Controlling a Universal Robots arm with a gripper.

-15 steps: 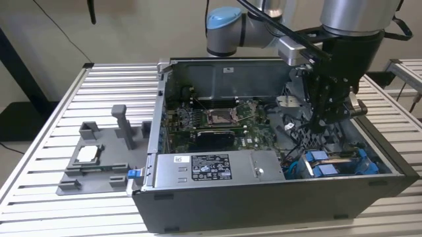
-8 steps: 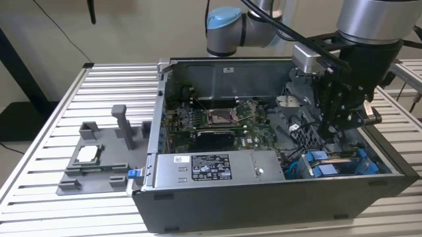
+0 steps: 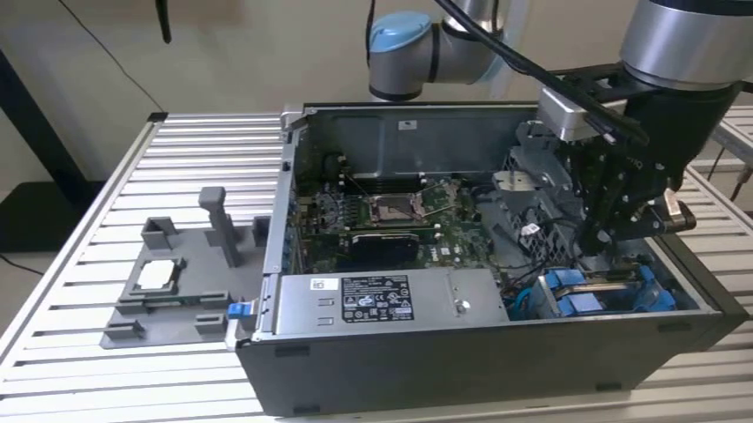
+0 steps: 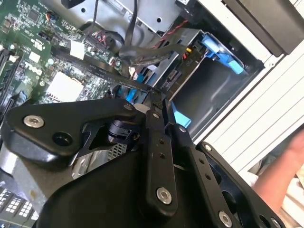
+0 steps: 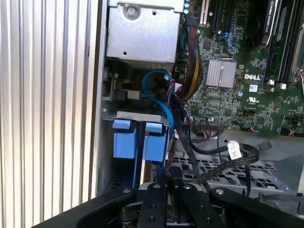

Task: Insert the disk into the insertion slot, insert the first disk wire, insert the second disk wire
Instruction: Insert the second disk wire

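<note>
Standing far left: grey fixture (image 3: 165, 291) on the slatted table (image 3: 70, 264), well apart from the work, judged a parts holder.
case (image 3: 471, 370): lies with its open side up, so the arm can reach in from above.
power-supply box (image 3: 376, 304): at the front wall, left of the drive bay; not the task's thing.
motherboard (image 3: 389, 211): flat on the case floor behind that box.
gripper (image 3: 598, 254): low inside the case at the exterior view's right, just over the bay; clenched, tips nearly together in the second wrist view (image 4: 154, 99).
wires (image 5: 190, 152): black bundle and blue cable (image 5: 164, 104) run toward the tips; judged a wire end is pinched, can't confirm.
disk (image 3: 585, 304): seated in its slot at the front right corner, blue carrier tabs facing up for reach.
hidden: the disk's metal body and sockets sit under carrier, wires and gripper; which wire is plugged is hard to make out.
</note>
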